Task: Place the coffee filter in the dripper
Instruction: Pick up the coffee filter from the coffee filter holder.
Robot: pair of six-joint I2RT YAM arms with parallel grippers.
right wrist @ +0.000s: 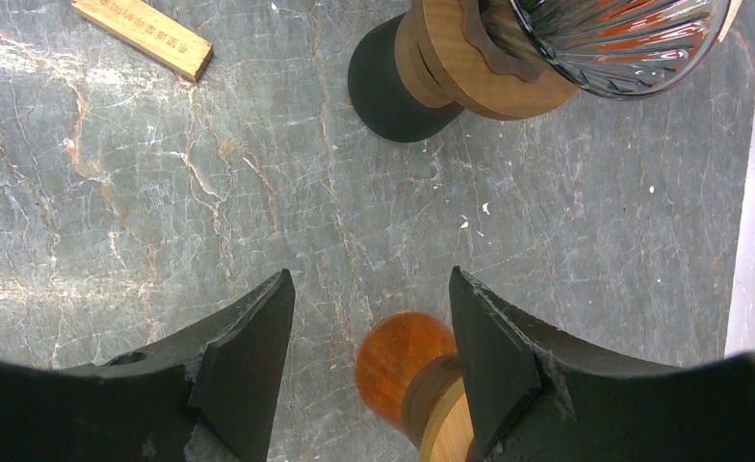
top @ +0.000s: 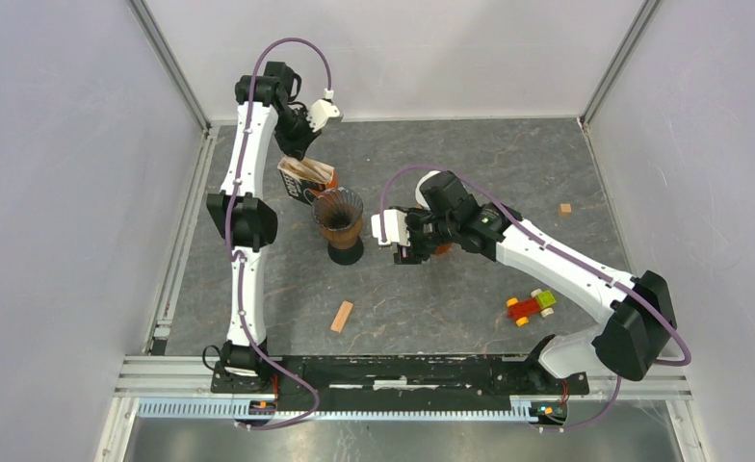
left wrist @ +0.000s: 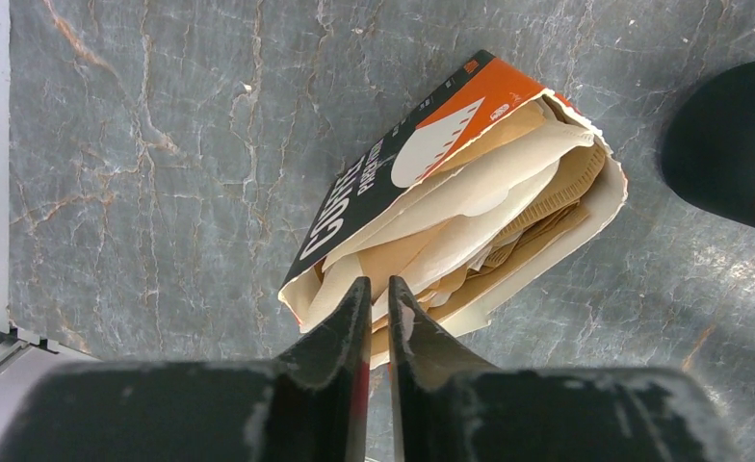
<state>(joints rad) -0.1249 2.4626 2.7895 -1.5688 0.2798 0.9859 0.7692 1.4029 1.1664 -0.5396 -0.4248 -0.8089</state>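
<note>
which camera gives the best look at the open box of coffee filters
Left wrist: the filter box sits mid-frame, open end facing the camera, filters visible inside. Top external shows it small beside the dripper; right wrist misses it.

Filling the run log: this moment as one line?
left end effector: nearly shut at filter box mouth | right end effector: open | dripper: no filter yet

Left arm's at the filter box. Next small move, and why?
Probably close the left pincer fully on one filter's edge before any lift. Its tips sit at the open mouth of the box, a slim gap between them, over the fanned filters. I cannot tell whether a sheet is pinched yet. The dripper beside the box holds no paper.
</note>
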